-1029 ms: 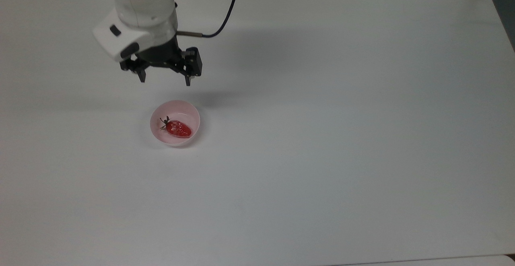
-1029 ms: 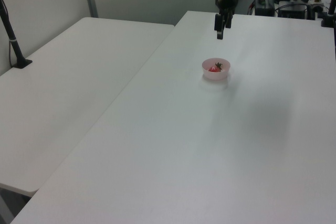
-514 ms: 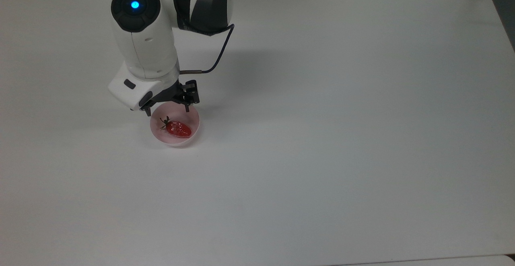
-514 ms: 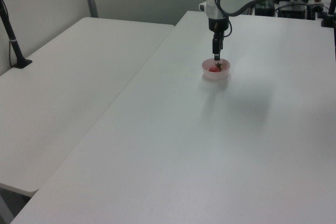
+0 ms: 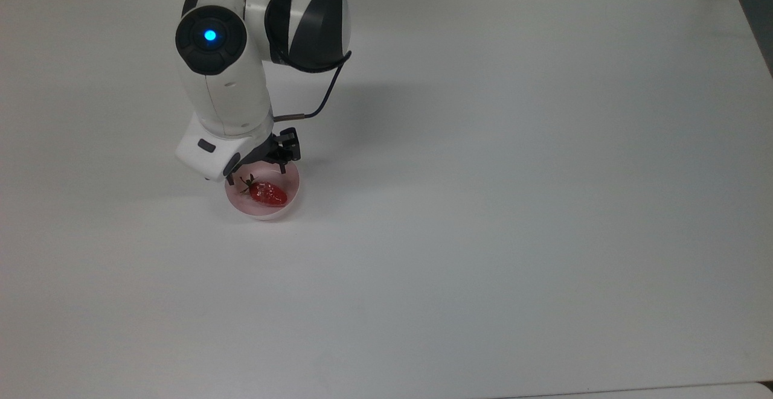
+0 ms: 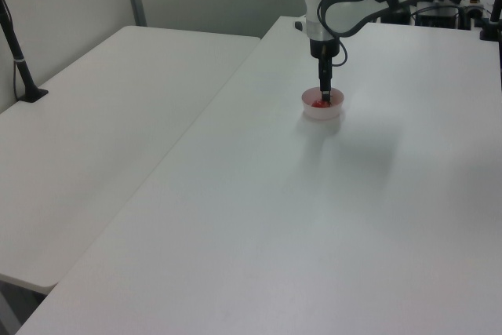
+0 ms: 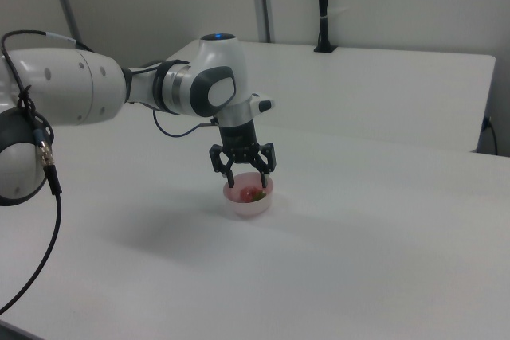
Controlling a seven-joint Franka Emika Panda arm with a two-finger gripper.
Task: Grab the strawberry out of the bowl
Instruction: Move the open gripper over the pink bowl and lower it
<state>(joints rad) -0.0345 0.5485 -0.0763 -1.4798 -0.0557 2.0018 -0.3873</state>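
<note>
Lying on its side in the bowl (image 5: 263, 209), the strawberry (image 5: 268, 193) points its leafy cap toward ten o'clock in the top view and its tip toward four. The end effector (image 5: 258, 172), a second ago high above the bench (image 5: 513, 206) at the bowl's twelve o'clock, has dropped until its spread, empty fingers straddle the strawberry. In the right view the two fingertips hang at rim height on either side of the fruit. The approach looks nearly complete: probably only a short final descent and a closing of the fingers remain before the strawberry can be lifted.
</note>
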